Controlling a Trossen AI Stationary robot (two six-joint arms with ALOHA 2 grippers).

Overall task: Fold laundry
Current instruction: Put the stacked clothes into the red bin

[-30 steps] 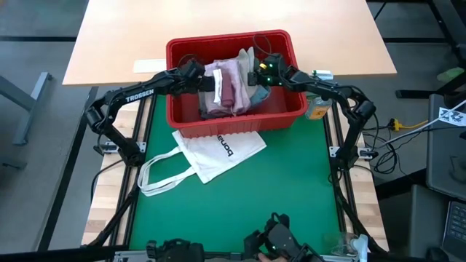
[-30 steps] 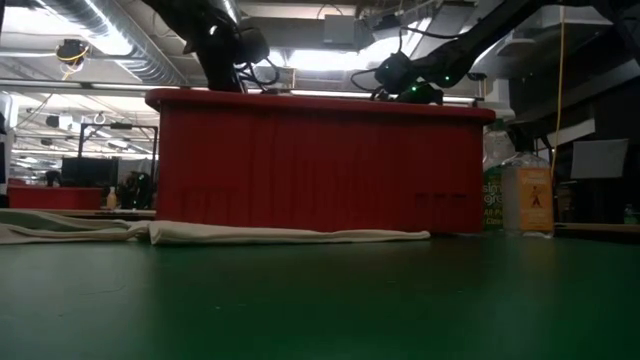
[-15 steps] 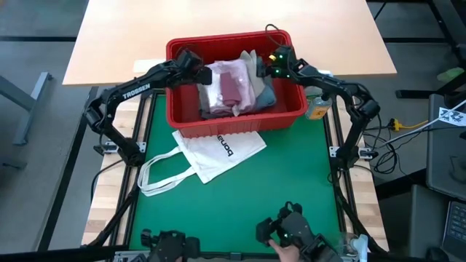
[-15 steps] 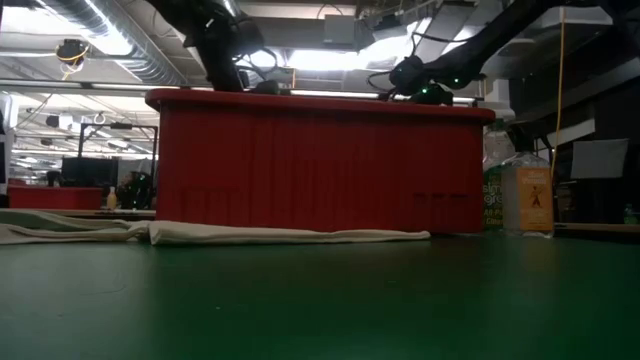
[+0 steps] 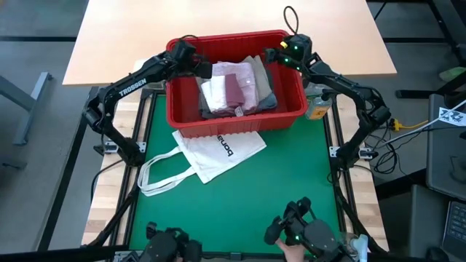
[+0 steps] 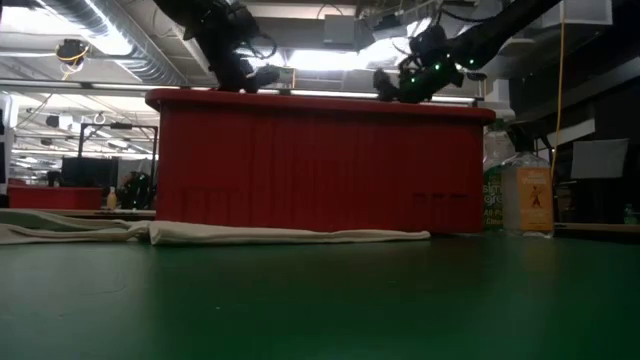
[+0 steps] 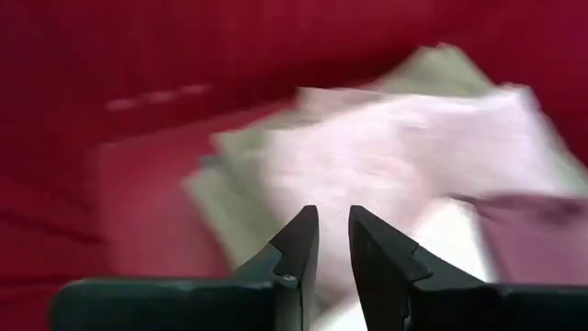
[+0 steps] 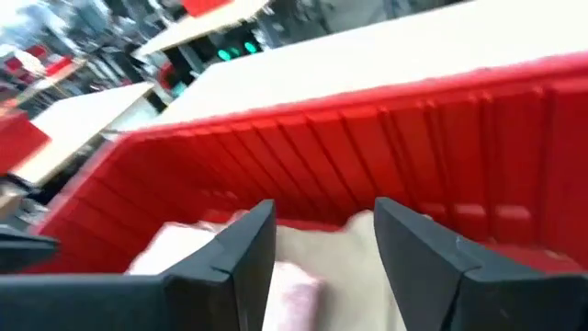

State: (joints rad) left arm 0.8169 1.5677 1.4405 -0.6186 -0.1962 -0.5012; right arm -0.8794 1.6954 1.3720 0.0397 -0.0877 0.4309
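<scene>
The laundry is a pile in the red slotted basket (image 5: 233, 125). Maroon and white cloth lies on top of a mottled pink piece (image 5: 239, 73), with beige (image 5: 260, 68) and grey-green (image 5: 266, 100) cloth around it. My left gripper (image 5: 204, 70) (image 7: 333, 225) hangs over the pile's far left part. Its fingers stand a narrow gap apart with nothing between them. My right gripper (image 5: 272, 54) (image 8: 322, 221) hovers at the basket's far right corner, above the beige cloth, with its fingers about half open and nothing between them. In the low view both grippers (image 6: 265, 75) (image 6: 386, 86) show above the basket's rim.
A white tote bag (image 5: 218, 151) with black lettering lies flat on the green mat in front of the basket, its loop handles toward the near left. A bottle (image 5: 318, 108) stands just right of the basket. The green mat (image 5: 277, 189) stretches toward the near edge.
Both grippers have risen off the pile and drawn apart. The left has gone toward the basket's far left corner and the right toward its far right corner. The pink and beige pieces that they stood over now lie uncovered on the pile.
</scene>
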